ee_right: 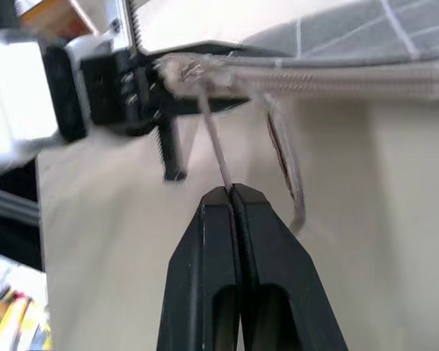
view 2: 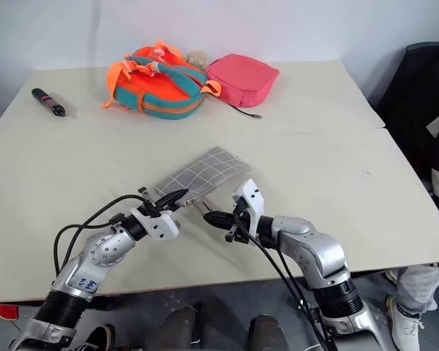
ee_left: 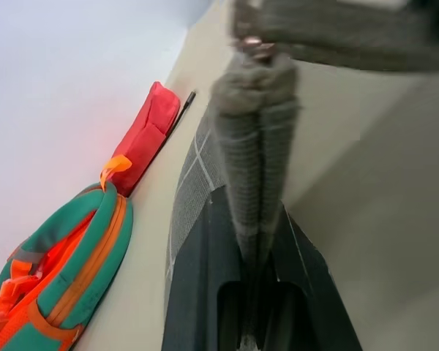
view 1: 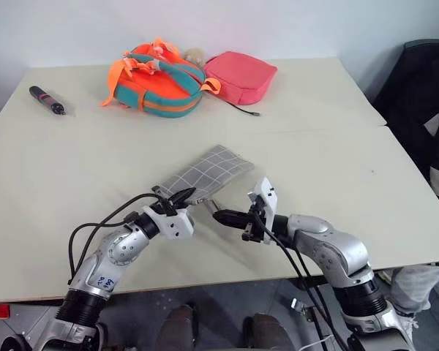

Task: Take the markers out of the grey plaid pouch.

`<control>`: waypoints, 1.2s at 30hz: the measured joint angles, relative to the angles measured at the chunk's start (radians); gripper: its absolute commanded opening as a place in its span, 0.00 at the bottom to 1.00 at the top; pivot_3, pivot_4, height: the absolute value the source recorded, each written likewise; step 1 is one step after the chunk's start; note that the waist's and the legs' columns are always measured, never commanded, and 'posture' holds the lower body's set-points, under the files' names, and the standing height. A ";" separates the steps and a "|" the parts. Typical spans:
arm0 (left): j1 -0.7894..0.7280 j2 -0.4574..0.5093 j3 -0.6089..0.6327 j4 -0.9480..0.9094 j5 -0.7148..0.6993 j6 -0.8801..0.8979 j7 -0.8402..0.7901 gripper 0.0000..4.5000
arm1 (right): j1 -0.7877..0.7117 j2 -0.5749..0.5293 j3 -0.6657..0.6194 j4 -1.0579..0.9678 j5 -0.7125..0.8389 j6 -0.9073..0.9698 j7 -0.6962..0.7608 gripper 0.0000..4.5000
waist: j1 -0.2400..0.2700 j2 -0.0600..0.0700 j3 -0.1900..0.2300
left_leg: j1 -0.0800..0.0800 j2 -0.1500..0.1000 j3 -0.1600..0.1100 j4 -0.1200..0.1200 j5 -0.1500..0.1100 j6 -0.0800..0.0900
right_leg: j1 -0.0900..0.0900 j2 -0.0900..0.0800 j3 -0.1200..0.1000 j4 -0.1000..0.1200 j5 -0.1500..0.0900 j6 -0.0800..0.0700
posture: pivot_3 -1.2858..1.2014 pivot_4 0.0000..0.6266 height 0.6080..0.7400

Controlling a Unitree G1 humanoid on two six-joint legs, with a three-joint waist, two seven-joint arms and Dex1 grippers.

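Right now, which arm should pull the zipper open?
Right, probably. The right tool is shut on the zipper pull, while the left tool clamps the grey plaid pouch at its end, steadying it.

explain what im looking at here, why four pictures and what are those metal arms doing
It is a humanoid robot with two arms, each ending in a two-fingered claw. The two wide pictures come from cameras in its head, looking down over a table. The two close-ups come from cameras on its wrists.

The left claw is shut on the near end of a grey plaid pouch. The right claw is shut on the thin zipper pull of that pouch.

Farther back lie an orange and teal backpack, a pink pouch and a black-and-red pen-like tool.
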 measured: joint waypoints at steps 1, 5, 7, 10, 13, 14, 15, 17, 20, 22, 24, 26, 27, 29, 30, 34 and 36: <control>0.000 0.001 0.000 0.000 -0.001 -0.001 -0.001 0.00 | 0.000 -0.004 -0.004 0.000 0.000 -0.001 0.003 0.01 | 0.000 0.000 0.000 | 0.000 0.000 0.000 0.000 0.000 0.000 | 0.000 0.000 0.000 0.000 0.000 0.000 | 0.52 0.24 1.00; 0.000 0.014 0.000 0.002 -0.014 -0.014 -0.012 0.00 | -0.011 -0.026 -0.019 0.045 -0.025 -0.035 0.006 0.01 | 0.001 0.000 0.000 | 0.000 0.000 0.001 0.000 0.000 0.000 | 0.000 0.000 0.000 0.000 0.000 0.000 | 0.52 0.24 1.00; 0.001 0.019 0.000 0.003 -0.020 -0.020 -0.015 0.00 | -0.015 -0.051 -0.025 0.072 -0.046 -0.056 0.017 0.01 | 0.003 0.000 0.000 | 0.000 0.000 0.001 0.000 0.000 0.000 | 0.000 0.000 0.000 0.000 0.000 0.000 | 0.52 0.24 1.00; 0.007 0.033 0.000 0.003 -0.027 -0.037 -0.020 0.00 | -0.019 -0.071 -0.038 0.086 -0.055 -0.070 0.038 0.01 | 0.002 0.000 0.000 | 0.000 0.000 0.001 0.000 0.000 0.000 | 0.000 0.000 0.000 0.000 0.000 0.000 | 0.52 0.24 1.00; 0.010 0.044 0.002 0.003 -0.037 -0.051 -0.024 0.00 | -0.041 -0.107 -0.044 0.116 -0.068 -0.087 0.066 0.01 | 0.002 0.000 0.000 | 0.000 0.000 0.001 0.000 0.000 0.000 | 0.000 0.000 0.000 0.000 0.000 0.000 | 0.52 0.24 1.00; 0.013 0.050 0.003 0.003 -0.038 -0.055 -0.024 0.00 | -0.043 -0.111 -0.053 0.118 -0.075 -0.092 0.069 0.01 | 0.002 0.000 0.000 | 0.000 0.000 0.001 0.000 0.000 0.000 | 0.000 0.000 0.000 0.000 0.000 0.000 | 0.52 0.24 1.00; 0.013 0.053 0.004 0.003 -0.038 -0.057 -0.024 0.00 | -0.043 -0.111 -0.056 0.118 -0.077 -0.093 0.070 0.01 | 0.002 0.000 0.000 | 0.000 0.000 0.001 0.000 0.000 0.000 | 0.000 0.000 0.000 0.000 0.000 0.000 | 0.52 0.24 1.00; 0.015 0.057 0.012 0.003 -0.050 -0.064 -0.024 0.00 | -0.052 -0.113 -0.073 0.158 -0.078 -0.106 0.082 0.05 | 0.002 0.000 0.000 | 0.000 0.000 0.001 0.000 0.000 0.000 | 0.000 0.000 0.000 0.000 0.000 0.000 | 0.52 0.24 1.00; 0.016 0.056 0.016 0.003 -0.054 -0.066 -0.024 0.00 | -0.048 -0.083 -0.087 0.140 -0.018 -0.058 0.090 0.20 | 0.002 0.000 0.000 | 0.000 0.000 0.001 0.000 0.000 0.000 | 0.000 0.000 0.000 0.000 0.000 0.000 | 0.52 0.24 1.00; 0.016 0.054 0.015 0.003 -0.055 -0.066 -0.025 0.00 | -0.037 -0.052 -0.075 0.110 -0.012 -0.051 0.079 0.34 | 0.001 0.000 0.000 | 0.000 0.000 0.001 0.000 0.000 0.000 | 0.000 0.000 0.000 0.000 0.000 0.000 | 0.52 0.24 1.00; 0.016 0.052 0.015 0.003 -0.055 -0.065 -0.026 0.00 | -0.028 -0.040 -0.052 0.097 -0.032 -0.059 0.058 0.42 | 0.002 0.000 0.000 | 0.000 0.000 0.002 0.000 0.000 0.000 | 0.000 0.000 0.000 0.000 0.000 0.000 | 0.52 0.24 1.00; 0.016 0.048 0.014 0.003 -0.055 -0.065 -0.031 0.00 | -0.010 -0.034 -0.031 0.081 -0.040 -0.060 0.052 0.42 | 0.003 0.000 0.000 | 0.000 0.000 0.001 0.000 0.000 0.000 | 0.000 0.000 0.000 0.000 0.000 0.000 | 0.52 0.24 1.00; 0.016 0.047 0.014 0.003 -0.055 -0.064 -0.035 0.00 | -0.006 -0.026 -0.022 0.076 -0.049 -0.064 0.045 0.42 | 0.003 0.000 0.000 | 0.000 0.000 0.001 0.000 0.000 0.000 | 0.000 0.000 0.000 0.000 0.000 0.000 | 0.52 0.24 1.00; 0.013 0.039 0.014 0.003 -0.055 -0.062 -0.037 0.00 | -0.006 -0.013 -0.013 0.071 -0.053 -0.064 0.035 0.42 | 0.002 0.000 0.000 | 0.000 0.000 0.002 0.000 0.000 0.000 | 0.000 0.000 0.000 0.000 0.000 0.000 | 0.52 0.24 1.00; 0.012 0.034 0.014 0.002 -0.055 -0.060 -0.038 0.00 | -0.006 -0.009 -0.011 0.067 -0.053 -0.061 0.033 0.42 | 0.003 0.000 0.000 | 0.000 0.000 0.002 0.000 0.000 0.000 | 0.000 0.000 0.000 0.000 0.000 0.000 | 0.52 0.24 1.00; 0.005 0.031 0.013 0.002 -0.055 -0.056 -0.046 0.00 | -0.006 0.003 0.010 0.060 -0.057 -0.049 0.027 0.42 | 0.002 0.000 0.000 | 0.000 0.000 0.002 0.000 0.000 0.000 | -0.001 0.000 0.000 0.000 0.000 0.000 | 0.52 0.24 1.00; 0.002 0.028 0.013 0.001 -0.055 -0.056 -0.047 0.00 | -0.006 0.015 0.026 0.058 -0.066 -0.051 0.020 0.42 | 0.002 0.000 0.000 | 0.000 0.000 0.002 0.000 0.000 0.000 | -0.001 0.000 0.000 0.000 0.000 0.000 | 0.52 0.24 1.00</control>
